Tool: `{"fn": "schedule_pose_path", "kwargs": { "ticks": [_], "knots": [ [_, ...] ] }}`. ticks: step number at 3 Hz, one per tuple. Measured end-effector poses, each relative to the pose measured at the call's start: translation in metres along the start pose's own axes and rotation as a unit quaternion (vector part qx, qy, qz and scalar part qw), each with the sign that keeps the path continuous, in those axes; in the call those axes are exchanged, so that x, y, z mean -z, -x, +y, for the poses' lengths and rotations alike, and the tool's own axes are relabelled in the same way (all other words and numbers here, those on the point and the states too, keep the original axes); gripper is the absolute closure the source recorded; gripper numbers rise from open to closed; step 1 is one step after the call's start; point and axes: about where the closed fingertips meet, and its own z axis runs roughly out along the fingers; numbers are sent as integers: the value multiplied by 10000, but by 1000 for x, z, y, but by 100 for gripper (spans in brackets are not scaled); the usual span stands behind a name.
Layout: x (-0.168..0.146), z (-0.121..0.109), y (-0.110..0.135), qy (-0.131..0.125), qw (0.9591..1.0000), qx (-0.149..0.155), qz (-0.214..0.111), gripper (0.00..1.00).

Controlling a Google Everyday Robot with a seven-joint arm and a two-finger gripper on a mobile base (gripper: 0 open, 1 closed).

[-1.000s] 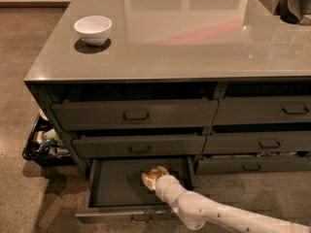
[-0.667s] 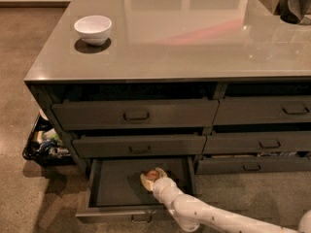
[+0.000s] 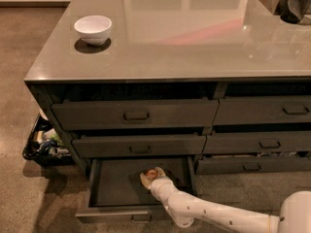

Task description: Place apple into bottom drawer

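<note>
- end effector [image 3: 150, 175] lower centre of frame, inside open bottom drawer [image 3: 114, 191], clamped around apple [image 3: 151, 172]
- apple sits toward drawer's right half
- white bowl [image 3: 93, 29] upper left on surface [image 3: 194, 47]

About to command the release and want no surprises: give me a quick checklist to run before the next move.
1. Bottom drawer pulled open: ok.
2. End effector inside the drawer, over its floor: ok.
3. Apple at the end effector, within the drawer walls: ok.
4. Apple resting on the drawer floor: cannot tell.
5. Middle drawer above shut, not overhanging the arm: ok.
</note>
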Motion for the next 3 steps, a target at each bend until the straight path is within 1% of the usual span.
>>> {"fn": "schedule_pose_path", "kwargs": {
  "ticks": [1, 3],
  "knots": [
    [-7, -17, -7, -157, 9998, -77, 32, 100],
    [-20, -62, -19, -642, 9977, -213, 48, 100]
  ]
}}
